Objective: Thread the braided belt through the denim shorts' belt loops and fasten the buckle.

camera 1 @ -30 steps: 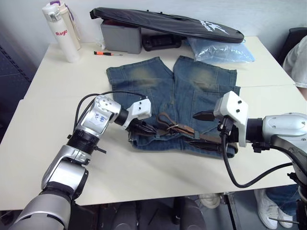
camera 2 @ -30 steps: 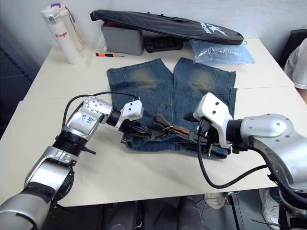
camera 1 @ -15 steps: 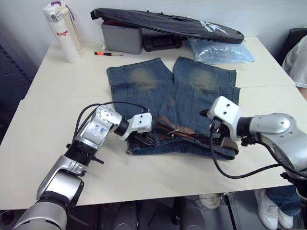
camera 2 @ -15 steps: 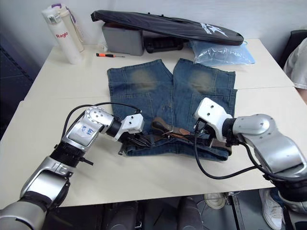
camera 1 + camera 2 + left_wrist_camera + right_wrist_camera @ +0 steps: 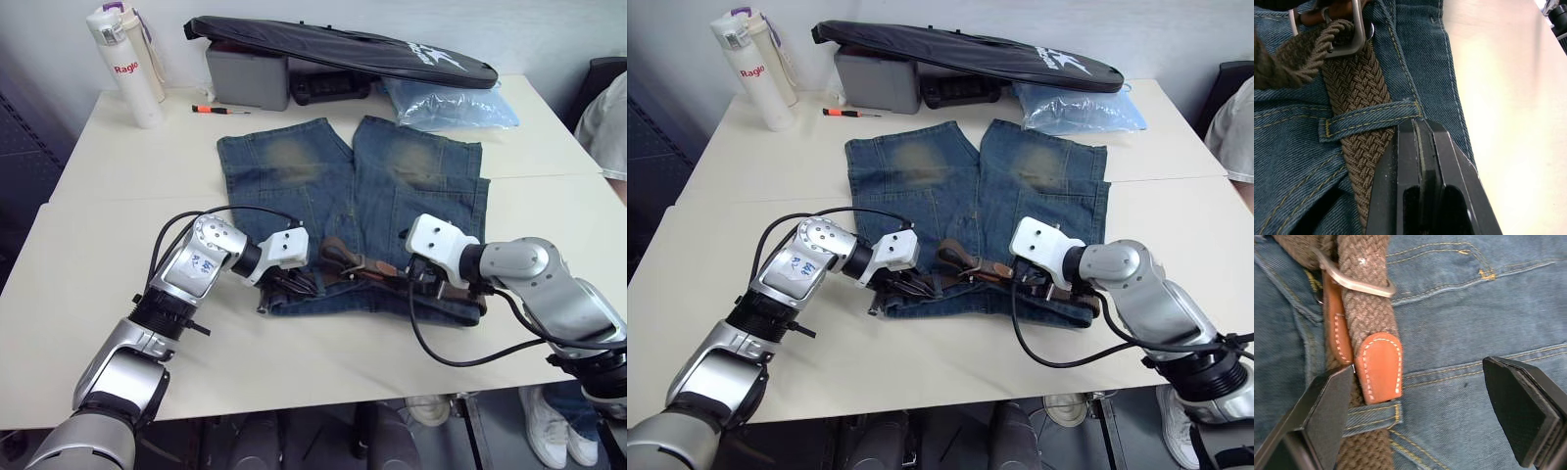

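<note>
Half braided belt [image 5: 1354, 93] hidden under belt loop [image 5: 1369, 119], denim shorts [image 5: 343, 186].

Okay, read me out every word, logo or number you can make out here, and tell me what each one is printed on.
"Ragle": red lettering on the white bottle at the table's far left corner.
White logo with lettering on the long black bag: too small to read.
Handwritten marks on the white sticker on the left arm's wrist: not legible.
No readable text on the denim shorts or the braided belt.
</note>
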